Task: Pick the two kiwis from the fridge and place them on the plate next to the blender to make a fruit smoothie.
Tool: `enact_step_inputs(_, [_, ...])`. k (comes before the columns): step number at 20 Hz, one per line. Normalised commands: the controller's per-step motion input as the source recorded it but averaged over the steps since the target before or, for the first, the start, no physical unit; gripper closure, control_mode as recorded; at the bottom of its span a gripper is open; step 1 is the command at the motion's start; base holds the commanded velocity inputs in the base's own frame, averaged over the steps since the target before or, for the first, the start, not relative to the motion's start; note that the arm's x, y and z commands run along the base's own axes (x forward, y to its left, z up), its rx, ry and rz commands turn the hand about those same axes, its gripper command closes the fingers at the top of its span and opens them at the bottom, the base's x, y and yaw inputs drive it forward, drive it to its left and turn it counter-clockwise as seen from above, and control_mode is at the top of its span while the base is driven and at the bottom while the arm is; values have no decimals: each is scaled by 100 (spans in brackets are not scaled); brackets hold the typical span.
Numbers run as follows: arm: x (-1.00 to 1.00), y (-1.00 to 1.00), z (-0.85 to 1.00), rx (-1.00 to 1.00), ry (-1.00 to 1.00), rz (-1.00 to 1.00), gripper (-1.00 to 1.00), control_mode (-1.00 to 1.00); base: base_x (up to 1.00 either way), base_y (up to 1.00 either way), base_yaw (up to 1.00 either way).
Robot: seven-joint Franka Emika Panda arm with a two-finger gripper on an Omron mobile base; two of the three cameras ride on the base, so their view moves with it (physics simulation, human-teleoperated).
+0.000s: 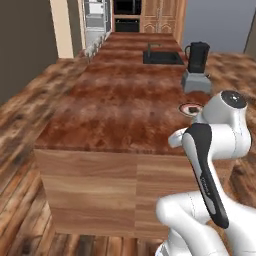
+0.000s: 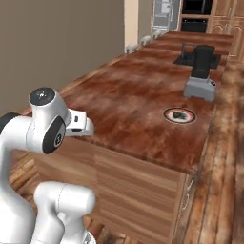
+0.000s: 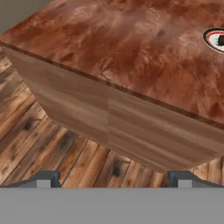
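Plate [image 2: 179, 115]: 1 seen, round, white centre w/ orange-red rim, flat on the island countertop [image 2: 133, 90] near its right edge, just in front of the blender [image 2: 202, 71]. On the plate sits 1 small dark lump [image 2: 178, 115]; too small to say for certain it is a kiwi, and a 2nd cannot be made out. Blender: 1, dark jug w/ handle on a light-grey square base, upright, close beside the plate but apart from it. Behind it, 1 dark sink [image 1: 161, 57] w/ 1 faucet, set into the top. Fridge [image 1: 96, 17]: 1, pale, at far end of room, well apart from the plate; door state cannot be told at this range. Beside it 1 black built-in oven [image 1: 127, 15] in wood cabinets. Gripper [image 3: 113, 178]: 2 finger tips show at the bottom of hand view, standing wide apart, nothing between them; it looks down over the island's near wooden side panel [image 3: 118, 127] and plank floor [image 3: 52, 148], low and off the countertop, well apart from the plate. Arm: 1, white, folded near the island's front corner.
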Motion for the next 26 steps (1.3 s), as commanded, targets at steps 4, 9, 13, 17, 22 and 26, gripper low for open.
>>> enact_step_inputs(4, [0, 0, 0, 0, 0, 0, -100, 100, -38, 100, 47])
enact_step_inputs(9, [0, 0, 0, 0, 0, 0, -100, 100, 8, 100, 25])
enact_step_inputs(13, [0, 0, 0, 0, 0, 0, -100, 100, 85, 100, 4])
enact_step_inputs(17, [0, 0, 0, 0, 0, 0, -100, 100, 100, 100, -19])
enact_step_inputs(22, [0, 0, 0, 0, 0, 0, -100, 100, 100, 100, -36])
enact_step_inputs(26, [0, 0, 0, 0, 0, 0, -100, 100, 100, 100, -39])
